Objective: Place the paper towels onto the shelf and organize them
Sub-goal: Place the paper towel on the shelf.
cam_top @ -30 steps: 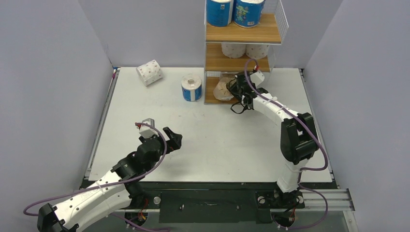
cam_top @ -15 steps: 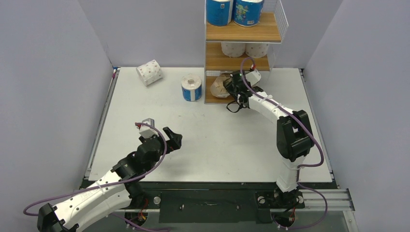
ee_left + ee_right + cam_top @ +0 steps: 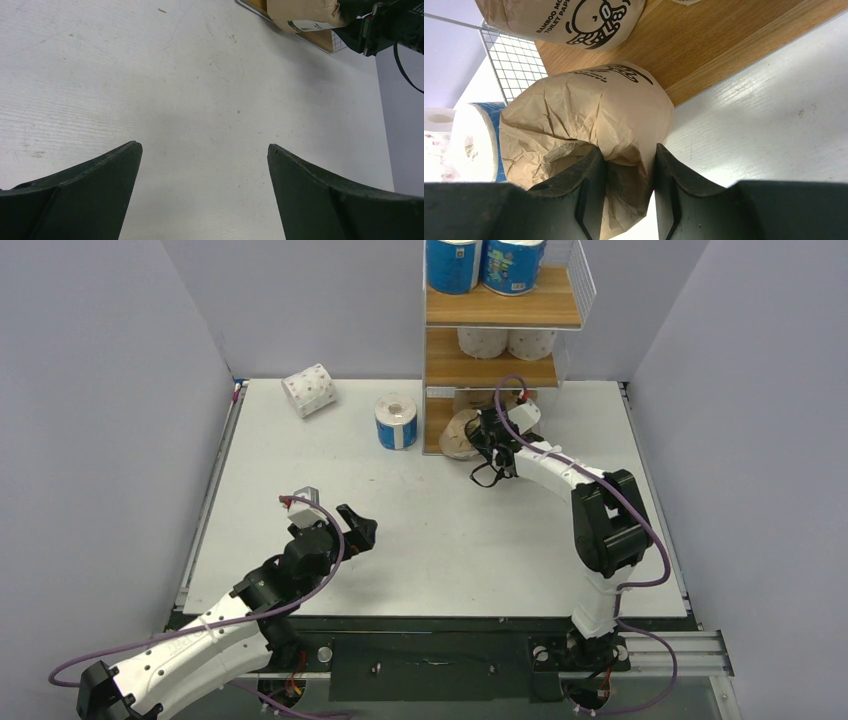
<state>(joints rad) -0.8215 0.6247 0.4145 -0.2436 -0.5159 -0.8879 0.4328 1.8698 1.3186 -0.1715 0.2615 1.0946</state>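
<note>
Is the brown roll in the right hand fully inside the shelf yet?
Not fully. The right hand pinches the brown roll at the front edge of the bottom board, partly over the table.

— Left arm?
— Bent low over the table's point(image 3: 450, 540) near left; left gripper point(image 3: 355, 525) jaws spread wide, holding nothing.
— Right?
— Stretched toward the far edge, right gripper point(image 3: 480, 430) pinching a brown roll point(image 3: 589, 115).
</note>
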